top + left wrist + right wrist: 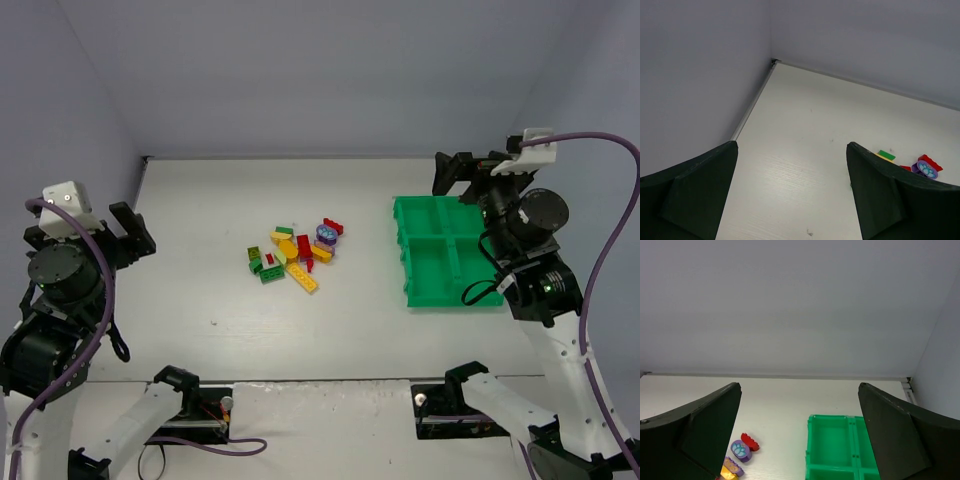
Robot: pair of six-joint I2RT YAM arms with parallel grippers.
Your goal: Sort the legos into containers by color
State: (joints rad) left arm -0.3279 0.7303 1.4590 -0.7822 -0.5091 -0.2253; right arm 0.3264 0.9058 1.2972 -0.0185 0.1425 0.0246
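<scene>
At the near edge of the table (200, 200), 2 arms stand, 1 on each side. The left arm (55, 290) is folded up by the left wall (60, 100). Its left gripper (128, 232) is raised off the table and angled toward the far left corner, fingers spread wide with nothing between them.

Mid-table lies 1 jumbled heap of legos (295, 255). I make it about 4 yellow, 4 green, 3 red and 2 purple, though the overlap blurs the count. All sit on the table, outside the tray (405, 262), which lies well apart to the right: 1 green piece with 4 compartments (430, 265).

The right arm (540, 285) bends up beside it. The right gripper (452, 172) is held high near the tray's far edge, aimed at the back wall (320, 70), fingers wide, gripping nothing.
</scene>
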